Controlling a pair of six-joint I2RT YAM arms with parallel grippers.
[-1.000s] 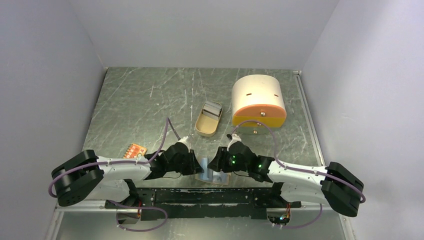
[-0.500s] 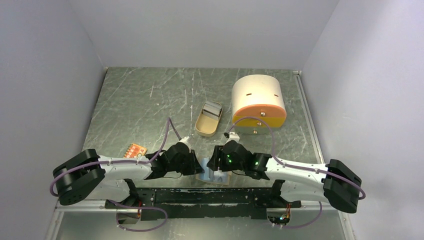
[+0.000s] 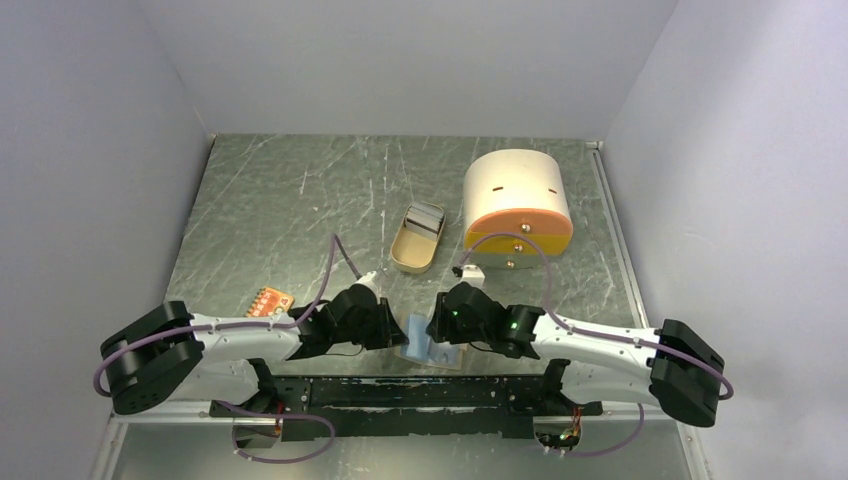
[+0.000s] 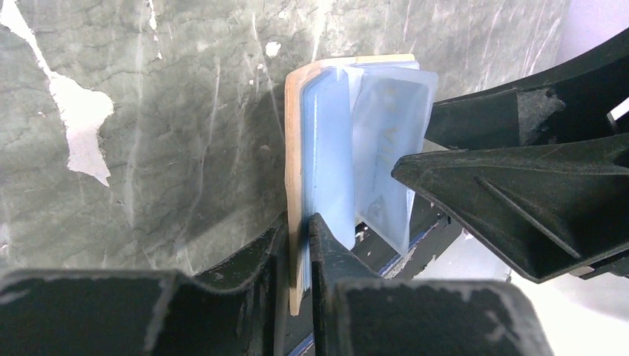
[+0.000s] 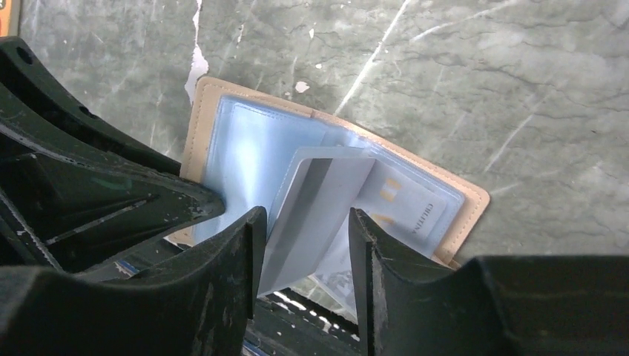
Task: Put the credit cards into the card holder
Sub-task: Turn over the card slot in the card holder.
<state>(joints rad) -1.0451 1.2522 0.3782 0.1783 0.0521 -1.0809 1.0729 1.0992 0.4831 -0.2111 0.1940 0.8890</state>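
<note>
- we see the card holder (image 5: 460,204) lying open on the surface (image 5: 519,74), near edge, between the arms
- our left fingers (image 4: 326,252) are clamped on its tan cover edge
- our right fingers (image 5: 230,252) sit apart around a raised clear sleeve page of the card holder; can't tell if we're pinching it

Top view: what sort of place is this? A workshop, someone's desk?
Probably a robot test booth: plain pale walls box in a marbled table, a left arm and right arm are bolted at its near edge, plus props like the card holder and a tin tray.
</note>
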